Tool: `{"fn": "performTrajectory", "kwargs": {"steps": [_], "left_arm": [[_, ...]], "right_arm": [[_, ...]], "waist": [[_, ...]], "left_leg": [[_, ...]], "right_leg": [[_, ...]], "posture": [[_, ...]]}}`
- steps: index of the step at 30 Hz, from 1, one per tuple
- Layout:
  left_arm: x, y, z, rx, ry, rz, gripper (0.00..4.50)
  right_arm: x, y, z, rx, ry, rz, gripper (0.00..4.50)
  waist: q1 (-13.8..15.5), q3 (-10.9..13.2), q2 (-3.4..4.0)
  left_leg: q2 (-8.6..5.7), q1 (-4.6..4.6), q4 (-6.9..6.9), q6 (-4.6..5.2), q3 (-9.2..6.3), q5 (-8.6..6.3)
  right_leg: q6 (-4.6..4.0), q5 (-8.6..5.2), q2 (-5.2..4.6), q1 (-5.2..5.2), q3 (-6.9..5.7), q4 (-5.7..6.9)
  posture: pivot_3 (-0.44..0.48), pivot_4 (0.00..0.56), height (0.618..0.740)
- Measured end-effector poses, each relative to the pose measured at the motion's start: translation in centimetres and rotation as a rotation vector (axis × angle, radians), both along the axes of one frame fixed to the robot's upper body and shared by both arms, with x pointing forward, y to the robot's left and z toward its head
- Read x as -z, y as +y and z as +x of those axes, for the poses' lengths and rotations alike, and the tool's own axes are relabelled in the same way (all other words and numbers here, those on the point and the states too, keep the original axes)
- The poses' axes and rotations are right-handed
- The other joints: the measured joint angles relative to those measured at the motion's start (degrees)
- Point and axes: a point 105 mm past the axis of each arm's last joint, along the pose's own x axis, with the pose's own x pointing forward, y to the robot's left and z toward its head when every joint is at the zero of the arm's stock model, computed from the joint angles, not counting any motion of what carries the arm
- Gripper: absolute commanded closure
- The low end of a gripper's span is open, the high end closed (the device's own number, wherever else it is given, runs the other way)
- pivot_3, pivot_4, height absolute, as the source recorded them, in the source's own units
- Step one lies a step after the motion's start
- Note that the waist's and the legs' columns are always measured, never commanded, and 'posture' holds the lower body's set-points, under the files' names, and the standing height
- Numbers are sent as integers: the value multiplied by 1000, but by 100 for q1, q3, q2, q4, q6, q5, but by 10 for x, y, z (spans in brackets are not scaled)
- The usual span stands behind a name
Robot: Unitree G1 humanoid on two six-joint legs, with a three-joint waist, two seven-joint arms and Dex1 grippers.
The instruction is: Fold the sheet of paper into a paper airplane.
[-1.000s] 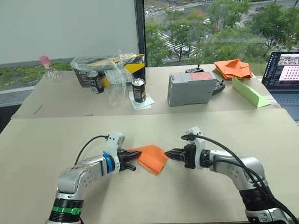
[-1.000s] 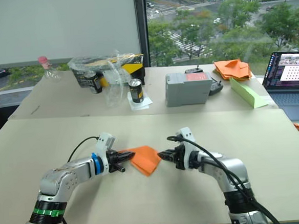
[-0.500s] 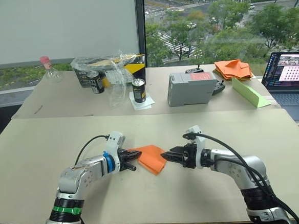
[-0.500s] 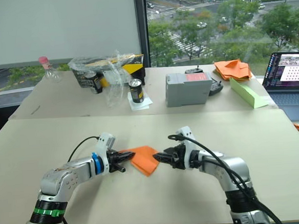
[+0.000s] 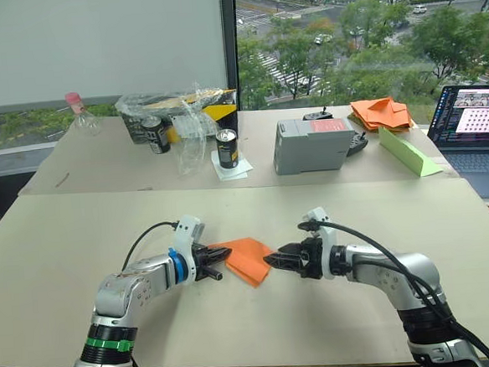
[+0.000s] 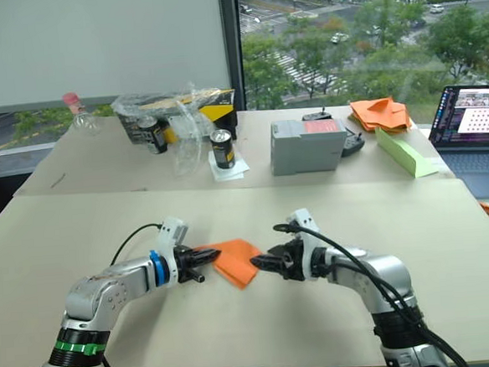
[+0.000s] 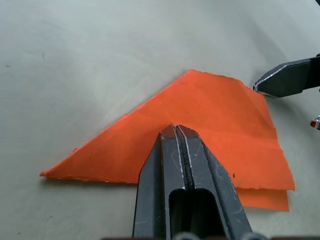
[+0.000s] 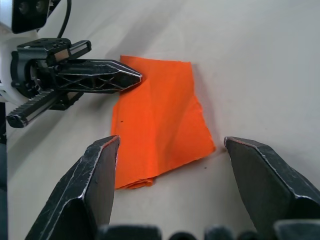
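— Where do we have the sheet of paper [image 5: 248, 259]?

— Flat on the counter [image 5: 56, 247], folded into a smaller pointed orange shape, lying between our two tools. Our left tool [image 7: 176, 131] has its two fingers pressed together, and their tips rest on top of the paper near one long edge; we can't tell whether any paper is pinched between them.

— And our right tool [image 8: 170, 145]?

— Its fingers stand wide apart, pointing at the paper from the opposite side. One fingertip [image 7: 260, 86] sits right at the paper's far corner; we can't tell if it touches.

— What lies beyond the tools?

— Well past them, on the far counter, we see a grey box [image 5: 311, 143], two drink cans [image 5: 227, 148], a crumpled clear plastic bag [image 5: 181, 121] and a clear bottle with a pink cap [image 5: 77, 111]. Out past the right tool's side are a heap of orange paper pieces [image 5: 381, 113], a long light-green paper wedge [image 5: 407, 152] and an open laptop [image 5: 476, 129].
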Motion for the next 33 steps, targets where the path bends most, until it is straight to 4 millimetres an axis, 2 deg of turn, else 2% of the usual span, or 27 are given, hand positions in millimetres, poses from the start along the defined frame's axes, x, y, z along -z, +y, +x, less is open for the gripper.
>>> {"fn": "performTrajectory", "kwargs": {"steps": [18,22,33], "left_arm": [[1,0,-1,-4,2,-5,4500],[1,0,-1,-4,1,-6,4500],[0,0,0,-3,1,-5,4500]], "right_arm": [[-4,17,-5,-19,87,98,791],[-10,16,1,8,90,126,791],[-11,21,-2,-3,120,161,791]], "waist": [[-3,0,0],[-5,0,0],[-8,0,0]], "left_leg": [[0,0,0,0,0,0],[0,0,0,0,0,0],[0,0,-1,0,0,0]], "right_leg": [[0,0,0,-1,0,1],[0,0,0,-2,0,1],[0,0,0,-2,0,1]], "posture": [[0,150,740],[0,150,740],[0,150,740]]}}
